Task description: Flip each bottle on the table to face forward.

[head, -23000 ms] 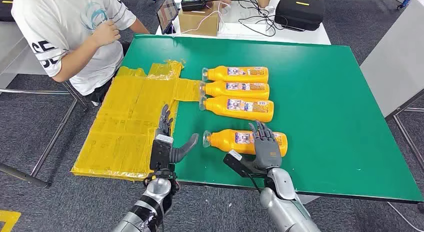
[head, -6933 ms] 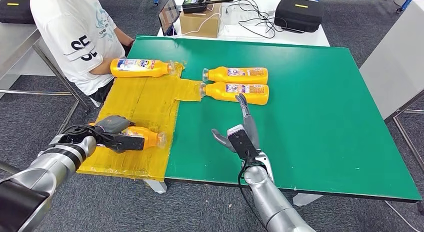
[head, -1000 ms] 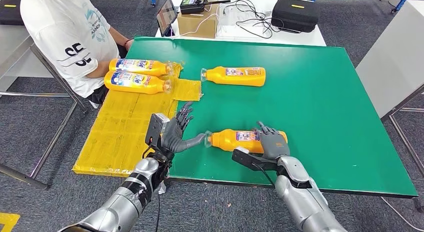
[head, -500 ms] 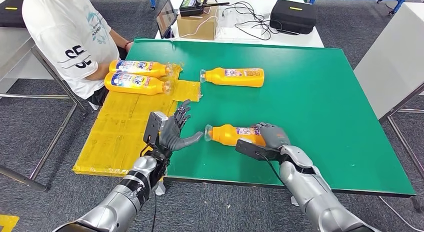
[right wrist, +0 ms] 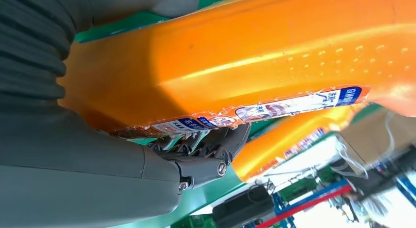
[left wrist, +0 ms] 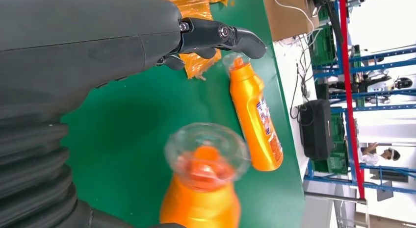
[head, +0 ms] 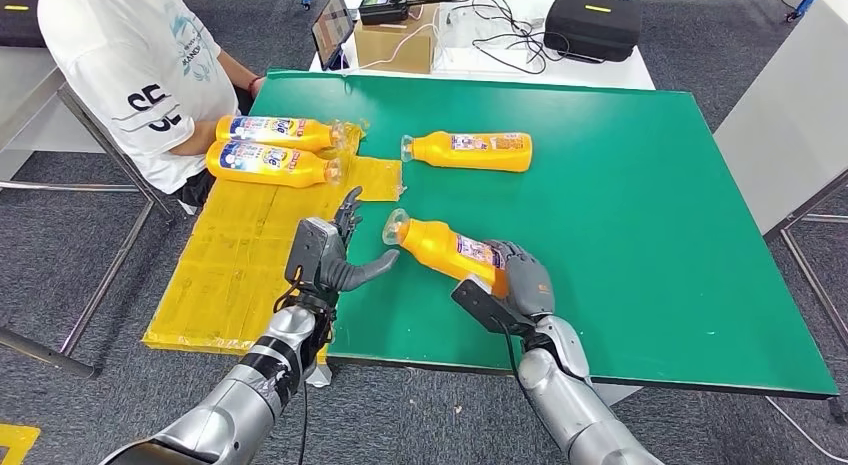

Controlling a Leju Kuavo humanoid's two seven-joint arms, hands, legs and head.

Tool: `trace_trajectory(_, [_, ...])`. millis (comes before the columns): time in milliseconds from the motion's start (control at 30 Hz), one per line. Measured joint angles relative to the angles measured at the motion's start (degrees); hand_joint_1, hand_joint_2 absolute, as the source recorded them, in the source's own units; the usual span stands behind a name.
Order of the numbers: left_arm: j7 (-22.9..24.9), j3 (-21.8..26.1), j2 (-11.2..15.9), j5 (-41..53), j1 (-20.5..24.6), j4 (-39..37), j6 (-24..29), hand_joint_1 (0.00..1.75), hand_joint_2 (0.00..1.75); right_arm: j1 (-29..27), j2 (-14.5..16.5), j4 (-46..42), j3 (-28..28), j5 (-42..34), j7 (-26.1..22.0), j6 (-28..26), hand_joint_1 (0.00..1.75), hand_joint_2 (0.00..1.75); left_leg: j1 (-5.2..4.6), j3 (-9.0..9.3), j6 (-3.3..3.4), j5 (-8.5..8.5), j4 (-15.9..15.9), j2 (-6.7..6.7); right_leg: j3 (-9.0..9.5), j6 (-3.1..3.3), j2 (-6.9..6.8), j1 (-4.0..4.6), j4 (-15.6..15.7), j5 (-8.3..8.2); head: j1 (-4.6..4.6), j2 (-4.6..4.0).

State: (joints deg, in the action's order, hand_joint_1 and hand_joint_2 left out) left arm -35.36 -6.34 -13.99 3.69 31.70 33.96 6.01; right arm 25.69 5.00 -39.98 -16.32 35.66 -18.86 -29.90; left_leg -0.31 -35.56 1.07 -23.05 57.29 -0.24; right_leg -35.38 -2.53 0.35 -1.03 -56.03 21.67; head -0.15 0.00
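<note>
Since half a second ago the near bottle [head: 445, 252] has come up off the table [head: 640, 205]: it lay flat, and now tilts with its clear cap raised toward the far left. The right hand [head: 518, 283] grips its base end, fingers wrapped around the orange body; the right wrist view shows them curled under the label edge. The left hand [head: 335, 257] is spread, holding nothing, its thumb reaching toward the cap but seemingly just short of touching, though the angle makes that hard to judge. Farther off, a second bottle [head: 470, 151] lies flat on the green, cap to the left. At far left, two bottles [head: 270, 148] lie side by side on yellow sheeting [head: 240, 265], beside a seated person [head: 130, 65].
</note>
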Motion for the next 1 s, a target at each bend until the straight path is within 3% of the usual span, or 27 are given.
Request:
trace_trajectory(167, [1.1,-0.5,-0.6,-0.4,0.7,0.1,-2.4,0.00,1.75,0.0,3.7,-0.8,1.2,-6.4,-5.0,-1.3,1.75,1.75,-0.01,-0.19,0.01,-0.01,0.0,0.00,-0.20,0.00,0.00,-0.02,0.0,0.00,-0.01,0.01])
trace_trajectory(433, [3.4,-1.9,-2.0,-2.5,1.8,0.1,-6.9,0.00,1.75,1.6,8.3,0.2,0.8,-6.8,-6.0,-2.5,1.75,1.75,-0.01,-0.27,0.00,0.00,0.0,0.00,-0.30,0.00,0.00,-0.01,0.0,0.00,-0.01,0.01])
trace_trajectory(767, [7.0,-2.9,-2.7,-9.2,2.7,0.5,-16.0,0.00,1.75,4.1,11.7,4.3,-0.7,-9.0,-8.0,-2.2,1.75,1.75,-0.01,-0.35,0.00,0.00,0.0,-0.03,-0.36,0.00,-0.02,-0.01,0.0,0.00,0.00,0.00])
trace_trajectory(1000, [7.7,-4.0,-2.9,-10.4,2.9,1.5,-16.0,0.00,1.75,4.5,13.1,6.9,-2.7,-8.6,-7.6,-1.6,1.75,1.75,-0.01,-0.38,0.00,0.00,0.0,-0.03,-0.40,0.00,-0.03,-0.01,0.0,0.00,-0.02,0.01])
